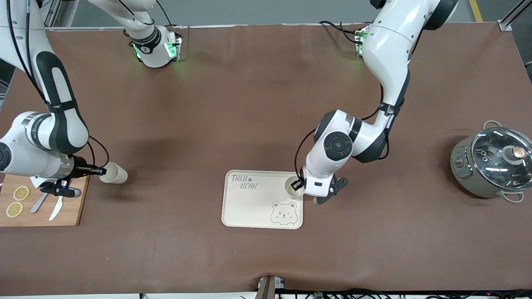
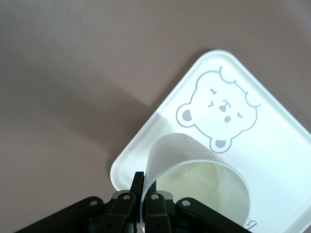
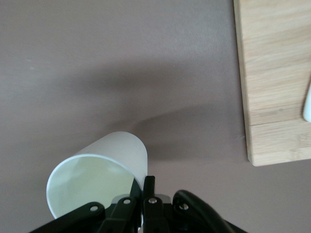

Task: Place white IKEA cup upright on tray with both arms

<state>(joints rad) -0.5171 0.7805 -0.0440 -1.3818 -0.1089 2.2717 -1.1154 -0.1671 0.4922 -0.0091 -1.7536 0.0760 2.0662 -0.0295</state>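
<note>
A white cup (image 1: pixel 293 187) stands mouth up at the cream bear tray's (image 1: pixel 257 203) corner toward the left arm's end. My left gripper (image 1: pixel 300 184) is shut on its rim. In the left wrist view the left gripper (image 2: pixel 147 190) pinches the cup's wall (image 2: pixel 194 174), one finger inside and one outside, over the tray (image 2: pixel 277 145). I cannot tell whether the cup rests on the tray. My right gripper (image 1: pixel 99 170) is shut on the rim of a second white cup (image 1: pixel 115 173), which is mouth up beside the wooden board. The right wrist view shows that gripper (image 3: pixel 145 190) and cup (image 3: pixel 97 170).
A wooden cutting board (image 1: pixel 45 216) with lemon slices (image 1: pixel 20 193) and a knife (image 1: pixel 56 209) lies at the right arm's end; it also shows in the right wrist view (image 3: pixel 274 73). A grey pot with a glass lid (image 1: pixel 494 166) stands at the left arm's end.
</note>
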